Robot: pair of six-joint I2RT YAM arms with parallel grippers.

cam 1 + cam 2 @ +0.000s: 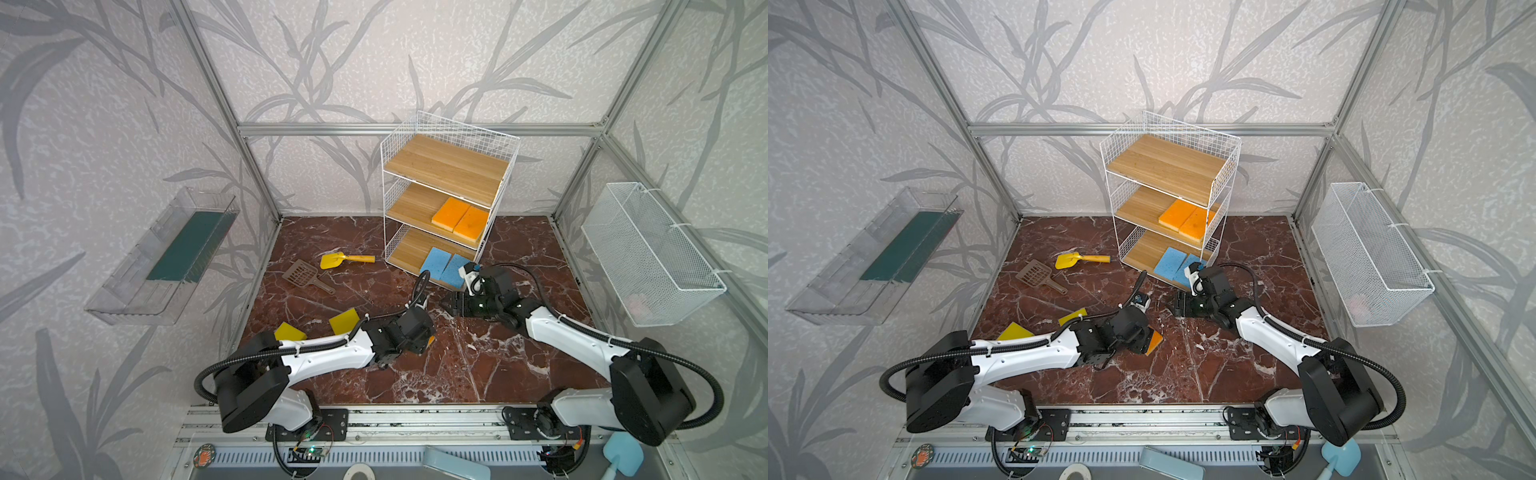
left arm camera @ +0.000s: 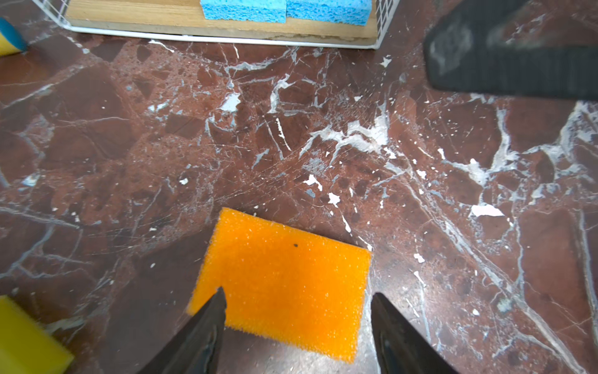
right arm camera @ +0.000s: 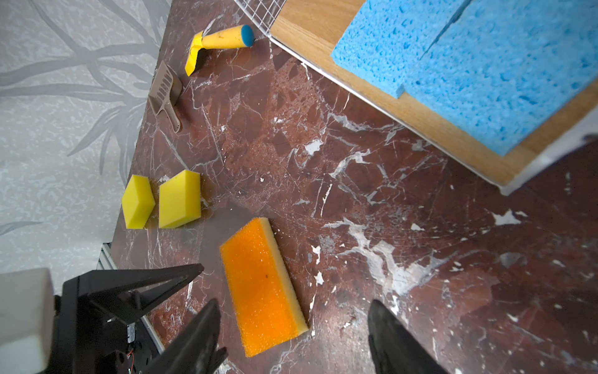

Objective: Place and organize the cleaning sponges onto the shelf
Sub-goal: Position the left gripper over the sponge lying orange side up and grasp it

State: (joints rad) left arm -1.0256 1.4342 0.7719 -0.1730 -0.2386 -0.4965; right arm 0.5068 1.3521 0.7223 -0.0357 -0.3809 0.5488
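One orange sponge (image 2: pixel 281 281) (image 3: pixel 263 285) lies flat on the red marble floor, with only a corner (image 1: pixel 1154 341) showing in a top view. My left gripper (image 2: pixel 297 291) hangs open over its near end, fingers on either side and not touching it. My right gripper (image 3: pixel 293 301) (image 1: pixel 446 305) is open and empty, pointing at the sponge from the right. On the shelf (image 1: pixel 415 199) (image 1: pixel 1150 203), two orange sponges (image 1: pixel 459 218) sit on the middle board and two blue sponges (image 1: pixel 442 266) (image 3: pixel 469 64) on the bottom board. Two yellow sponges (image 1: pixel 344 321) (image 3: pixel 179 199) lie at the left.
A yellow scoop (image 1: pixel 345 259) and a brown slotted scoop (image 1: pixel 305 276) lie left of the shelf. A clear plastic tray (image 1: pixel 166 257) hangs on the left wall and a white mesh basket (image 1: pixel 652 253) on the right wall.
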